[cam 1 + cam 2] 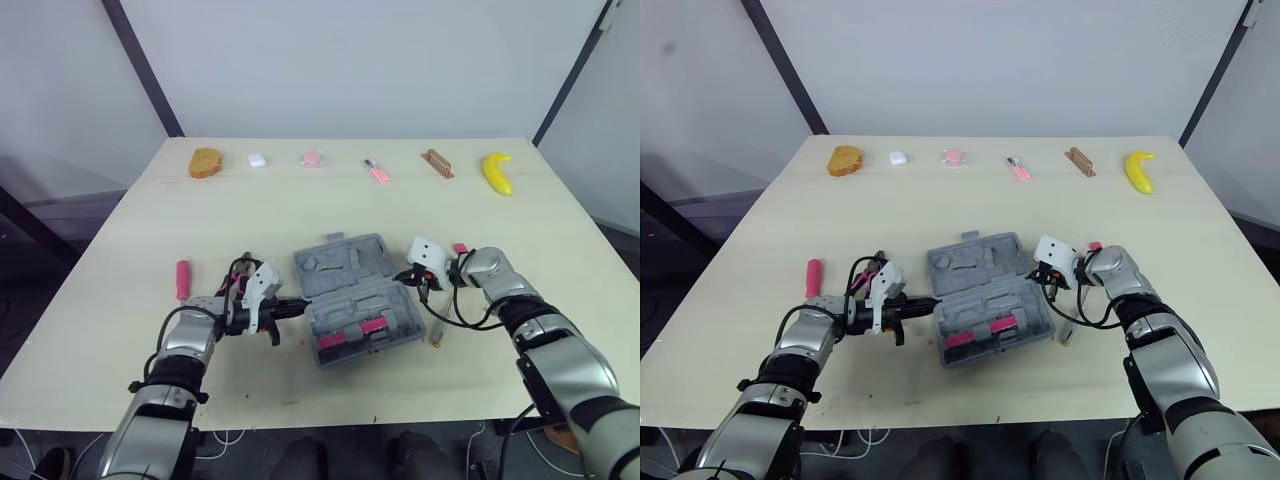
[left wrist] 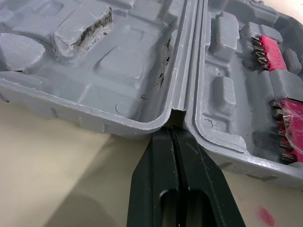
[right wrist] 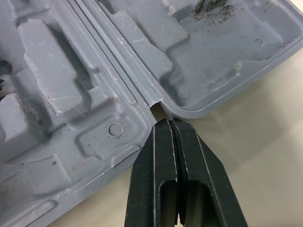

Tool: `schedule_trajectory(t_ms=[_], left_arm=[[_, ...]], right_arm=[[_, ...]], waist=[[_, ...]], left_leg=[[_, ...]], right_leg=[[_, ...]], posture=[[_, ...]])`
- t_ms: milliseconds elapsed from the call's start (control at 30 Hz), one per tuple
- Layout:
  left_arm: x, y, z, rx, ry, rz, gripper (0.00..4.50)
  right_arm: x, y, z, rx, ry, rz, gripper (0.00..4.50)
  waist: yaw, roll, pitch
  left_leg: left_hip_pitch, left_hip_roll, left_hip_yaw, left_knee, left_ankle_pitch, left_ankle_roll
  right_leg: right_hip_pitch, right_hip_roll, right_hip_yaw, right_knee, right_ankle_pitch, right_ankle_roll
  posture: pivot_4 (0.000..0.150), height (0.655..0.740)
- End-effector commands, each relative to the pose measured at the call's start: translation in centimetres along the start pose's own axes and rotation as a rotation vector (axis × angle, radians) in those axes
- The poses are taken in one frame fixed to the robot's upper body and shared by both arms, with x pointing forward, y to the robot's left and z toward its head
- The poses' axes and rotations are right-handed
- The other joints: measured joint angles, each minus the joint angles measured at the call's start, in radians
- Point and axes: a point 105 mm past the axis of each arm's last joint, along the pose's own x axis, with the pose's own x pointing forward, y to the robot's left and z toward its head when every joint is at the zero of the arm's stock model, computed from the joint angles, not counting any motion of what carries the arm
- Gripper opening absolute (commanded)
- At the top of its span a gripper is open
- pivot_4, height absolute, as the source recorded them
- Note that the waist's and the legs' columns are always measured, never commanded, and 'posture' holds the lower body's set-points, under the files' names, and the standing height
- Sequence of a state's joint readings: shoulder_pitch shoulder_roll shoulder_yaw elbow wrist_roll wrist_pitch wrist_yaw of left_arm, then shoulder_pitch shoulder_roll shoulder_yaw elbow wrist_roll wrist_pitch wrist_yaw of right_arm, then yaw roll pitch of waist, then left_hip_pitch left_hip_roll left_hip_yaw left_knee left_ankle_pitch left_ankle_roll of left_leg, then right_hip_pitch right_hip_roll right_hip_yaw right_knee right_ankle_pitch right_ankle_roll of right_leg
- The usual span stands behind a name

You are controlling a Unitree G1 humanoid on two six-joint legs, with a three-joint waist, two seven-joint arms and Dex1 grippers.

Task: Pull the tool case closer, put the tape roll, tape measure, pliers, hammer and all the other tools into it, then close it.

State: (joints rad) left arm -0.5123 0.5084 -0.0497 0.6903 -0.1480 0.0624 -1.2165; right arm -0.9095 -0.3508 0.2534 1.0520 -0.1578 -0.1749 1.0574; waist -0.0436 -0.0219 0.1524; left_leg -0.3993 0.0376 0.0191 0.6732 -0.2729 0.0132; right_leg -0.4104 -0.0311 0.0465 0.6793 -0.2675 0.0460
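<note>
The tool case (image 1: 355,298) lies open at the middle of the counter (image 1: 300,215), lid half toward 12 o'clock and tray half toward 6. Pink bits (image 1: 350,334) already sit in the tray. Its hinge line, the long axis, runs roughly from 8 to 2 o'clock. My left gripper (image 2: 171,131) is at the 8 o'clock end and my right gripper (image 3: 168,122) at the 2 o'clock end. Each has its fingers pressed flat together, holding nothing, with the tips nosed into the hinge notch. Both arms are equally near, so I judge the pull toward 6 o'clock is a two-ended drag. A red-handled tool (image 1: 182,279) waits at 9 o'clock, well apart from the case.
</note>
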Motion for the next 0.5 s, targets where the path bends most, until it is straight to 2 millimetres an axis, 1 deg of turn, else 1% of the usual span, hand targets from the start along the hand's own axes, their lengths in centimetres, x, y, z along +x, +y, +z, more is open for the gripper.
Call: schedule_trajectory(t_ms=[33,100,267,500], left_arm=[[0.4,-0.4,1.2,0.037,-0.014,-0.043,0.0],[0.3,-0.4,1.1,0.037,-0.011,-0.047,0.0],[0.0,-1.0,0.9,0.042,0.009,-0.074,0.0],[-0.2,-2.5,0.4,0.054,0.05,-0.134,0.0]], right_arm=[[0.3,0.9,1.4,-0.029,-0.061,0.067,0.01],[0.2,1.2,1.3,-0.027,-0.06,0.084,0.01],[-0.1,2.7,0.9,-0.005,-0.07,0.153,0.01],[-1.1,5.4,0.6,0.032,-0.071,0.215,0.01]], waist=[[0.0,0.0,0.0],[0.0,0.0,0.0],[0.001,0.0,0.0],[0.003,0.0,0.0]], left_leg=[[0.0,0.0,0.0,0.0,0.0,0.0],[0.0,0.0,0.0,0.0,0.0,0.0],[0.0,0.0,0.0,0.0,0.0,0.0],[0.0,0.0,-0.001,0.0,0.0,0.0]], right_leg=[[0.0,0.0,0.0,0.0,0.0,0.0],[0.0,0.0,0.0,0.0,0.0,0.0],[0.0,0.0,0.0,0.0,0.0,0.0],[0.0,0.0,0.0,0.0,0.0,0.0]], posture=[[0.15,0.74],[0.15,0.74],[0.15,0.74],[0.15,0.74]])
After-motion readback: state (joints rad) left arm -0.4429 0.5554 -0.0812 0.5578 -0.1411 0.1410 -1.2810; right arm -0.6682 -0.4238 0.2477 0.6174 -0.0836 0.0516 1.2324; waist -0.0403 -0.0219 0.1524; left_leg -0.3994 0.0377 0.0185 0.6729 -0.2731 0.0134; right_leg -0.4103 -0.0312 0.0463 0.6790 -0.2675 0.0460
